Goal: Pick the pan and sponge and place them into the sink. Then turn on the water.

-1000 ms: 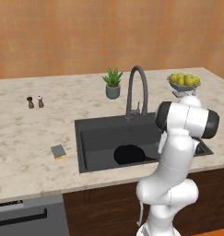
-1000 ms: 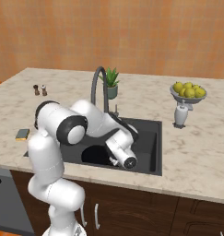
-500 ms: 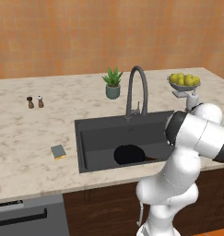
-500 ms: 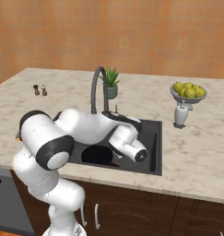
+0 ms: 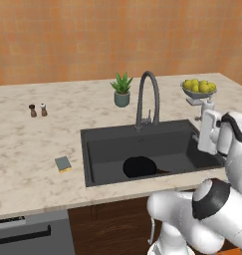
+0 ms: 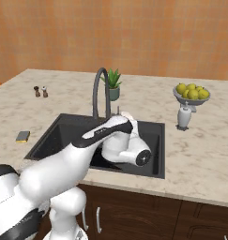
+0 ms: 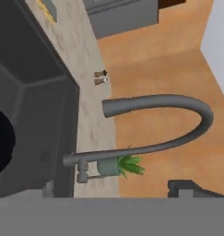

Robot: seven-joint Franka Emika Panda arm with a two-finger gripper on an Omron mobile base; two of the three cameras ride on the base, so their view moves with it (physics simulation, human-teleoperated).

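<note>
The gripper's jaws stand wide apart with nothing between them; the hand view shows just two dark fingertips [image 7: 191,188], at its lower left and lower right, so the fingers themselves are poorly seen. In the right base view the white hand hangs over the sink [image 6: 148,129], close in front of the faucet [image 6: 100,92] and above the basin's middle. In the left base view the arm's white forearm stands over the sink's right rim.

In the hand view, which is rolled on its side, the gooseneck faucet arches across the picture from its base and small lever [image 7: 82,177] at the basin's back rim, with its spout end open toward the basin.

The pan [image 5: 139,167] lies flat on the sink floor, toward the front and about midway along the basin. Its short handle seems to point right, though that is hard to make out against the dark basin. The sponge [image 5: 63,164] rests on the marble counter [image 5: 28,149] just left of the sink's left rim, near the front edge, green side up. No stream runs from the faucet.

A potted plant [image 5: 122,89] stands on the counter behind the faucet, slightly to its left. A bowl of lemons [image 5: 198,87] sits at the counter's back right, and a white soap dispenser [image 6: 183,116] stands just in front of it, near the sink's back right corner. Two small shakers [image 5: 37,110] stand side by side well to the left, toward the back of the counter.
</note>
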